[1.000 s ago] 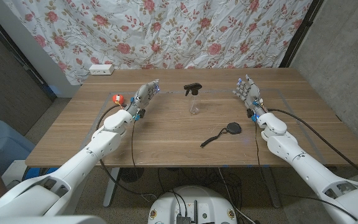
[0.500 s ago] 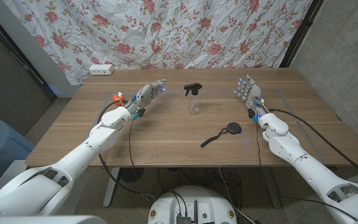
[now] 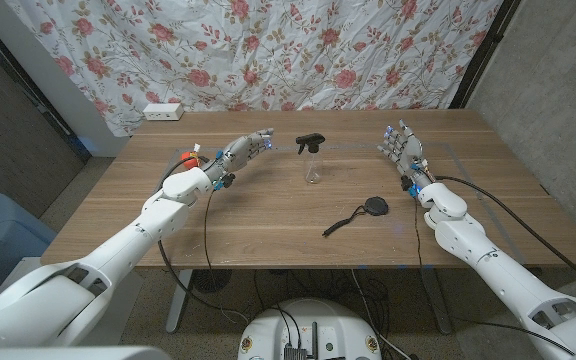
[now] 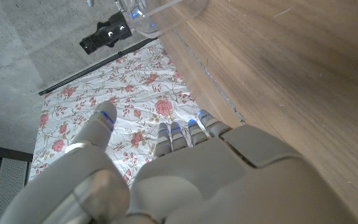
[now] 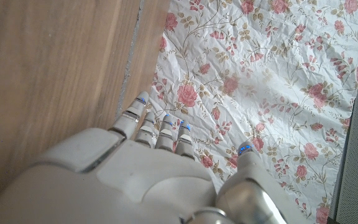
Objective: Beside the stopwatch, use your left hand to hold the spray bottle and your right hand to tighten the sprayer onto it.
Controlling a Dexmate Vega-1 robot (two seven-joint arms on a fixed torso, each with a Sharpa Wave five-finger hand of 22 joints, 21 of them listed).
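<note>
A white power strip (image 3: 163, 110) sits at the far left edge of the smooth wooden table (image 3: 268, 215). The left robot hand (image 3: 240, 152), pale grey plastic with blue-lit fingertips, hangs over the table with fingers spread, holding nothing; a small red-orange thing (image 3: 190, 155) beside its wrist is too hidden to name. Right of it stands the clear bottle (image 3: 313, 172), black sprayer (image 3: 309, 141) on top, apart from both hands. Nearer lies the round black stopwatch (image 3: 374, 207) with its cord. The right robot hand (image 3: 402, 147) is upright, fingers apart, empty
</note>
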